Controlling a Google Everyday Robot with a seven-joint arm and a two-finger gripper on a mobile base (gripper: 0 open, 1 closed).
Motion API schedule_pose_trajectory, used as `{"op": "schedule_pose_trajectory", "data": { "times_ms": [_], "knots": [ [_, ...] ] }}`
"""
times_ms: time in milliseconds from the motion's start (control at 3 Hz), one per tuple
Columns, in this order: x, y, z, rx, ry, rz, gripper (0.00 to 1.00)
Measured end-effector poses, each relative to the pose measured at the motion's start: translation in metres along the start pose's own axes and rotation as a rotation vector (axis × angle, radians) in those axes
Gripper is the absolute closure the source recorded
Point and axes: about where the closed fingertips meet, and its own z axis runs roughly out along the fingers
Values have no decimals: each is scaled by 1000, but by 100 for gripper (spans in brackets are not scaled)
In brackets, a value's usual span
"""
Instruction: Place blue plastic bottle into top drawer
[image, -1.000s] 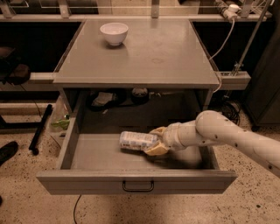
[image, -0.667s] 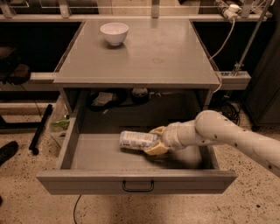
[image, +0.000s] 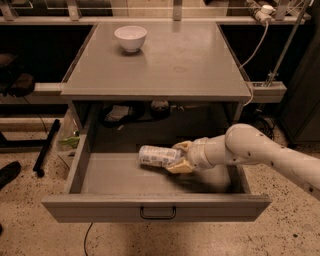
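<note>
Fingers of the gripper were opening around the right end of the blue plastic bottle, one tan pad above it and one below. The gripper sat just right of the frame's centre, inside the open top drawer. The bottle lay roughly on its side over the middle of the drawer's floor, with its free end pointing toward the left of the frame. We could not tell whether it rested on the floor or hung just above it.

We judged the bottle to be light and thin-walled. A hard squeeze would probably dent it, and its smooth label wrap could slip or roll once let go. A hold across the body near one end, as just before, seemed sound to us. A grip closer to the middle would tip less.

Compared with the frames from a second earlier, we found almost nothing changed except the grip. Bottle, gripper and arm were in the same spot, the grip was being released, and the white bowl had stayed at the upper left.
</note>
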Motion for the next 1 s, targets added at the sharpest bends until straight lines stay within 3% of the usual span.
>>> {"op": "schedule_pose_trajectory", "data": {
  "times_ms": [333,1000],
  "knots": [
    [-1,-5,-10,11,-7,2,0],
    [-1,-26,-61,27,-7,-19,0]
  ]
}}
